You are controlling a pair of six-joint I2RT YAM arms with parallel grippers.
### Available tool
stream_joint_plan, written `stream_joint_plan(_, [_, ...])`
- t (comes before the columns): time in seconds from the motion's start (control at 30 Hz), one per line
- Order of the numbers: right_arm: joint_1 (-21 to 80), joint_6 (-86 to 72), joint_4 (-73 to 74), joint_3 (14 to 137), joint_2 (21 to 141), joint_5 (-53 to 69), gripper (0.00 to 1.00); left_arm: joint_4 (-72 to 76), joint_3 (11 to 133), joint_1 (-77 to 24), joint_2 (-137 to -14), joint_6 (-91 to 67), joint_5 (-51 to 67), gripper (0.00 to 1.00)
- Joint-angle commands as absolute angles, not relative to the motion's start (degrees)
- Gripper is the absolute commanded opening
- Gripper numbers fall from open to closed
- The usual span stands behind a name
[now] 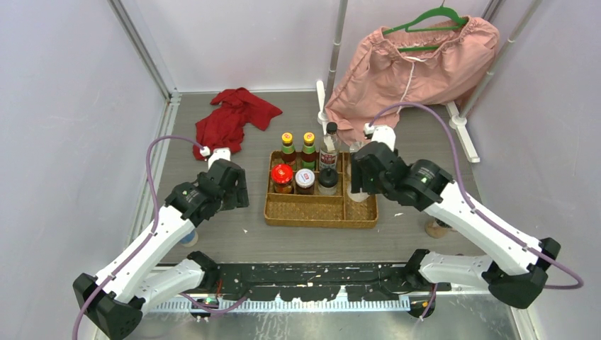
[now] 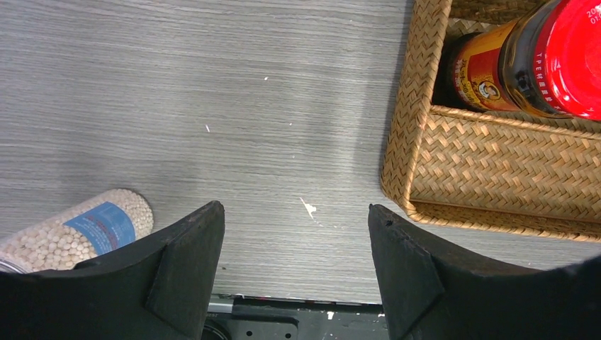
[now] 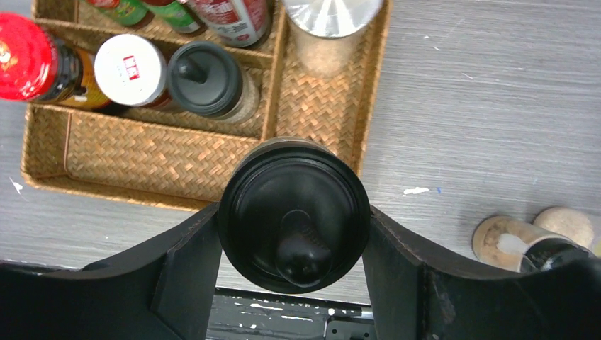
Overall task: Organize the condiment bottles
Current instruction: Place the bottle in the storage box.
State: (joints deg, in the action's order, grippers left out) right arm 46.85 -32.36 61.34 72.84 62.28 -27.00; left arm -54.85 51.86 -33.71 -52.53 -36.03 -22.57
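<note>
My right gripper (image 3: 293, 216) is shut on a black-lidded shaker (image 3: 294, 191), held at the front right corner of the wicker tray (image 1: 319, 211). In the tray stand two yellow-capped green-labelled sauces (image 1: 287, 147), a taller black-capped clear bottle (image 1: 330, 146), a red-lidded jar (image 3: 28, 49), a white-lidded jar (image 3: 130, 69), a black-lidded shaker (image 3: 205, 78) and a silver-lidded shaker (image 3: 329, 18). My left gripper (image 2: 296, 219) is open and empty over bare table, left of the tray. A blue-labelled bottle of pale grains (image 2: 78, 234) lies to its left.
Two more small bottles (image 3: 528, 244) lie on the table right of the tray, near the right arm. A red cloth (image 1: 234, 117) lies at the back left. A pink garment (image 1: 414, 67) hangs on a green hanger at the back right. A black rail (image 1: 312, 280) runs along the near edge.
</note>
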Motion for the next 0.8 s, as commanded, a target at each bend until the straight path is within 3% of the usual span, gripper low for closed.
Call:
stream_joint_plan(0.0, [52.11, -34.82, 55.06, 74.72, 63.78, -32.37, 0.52, -55.61, 54.14, -33.50, -52.63, -36.91, -24.24, 0.75])
stream_joint_plan(0.77, [67.56, -39.88, 42.16, 68.25, 76.86, -35.63, 0.52, -55.78, 53.38, -33.53, -52.56, -37.33, -24.51, 0.74])
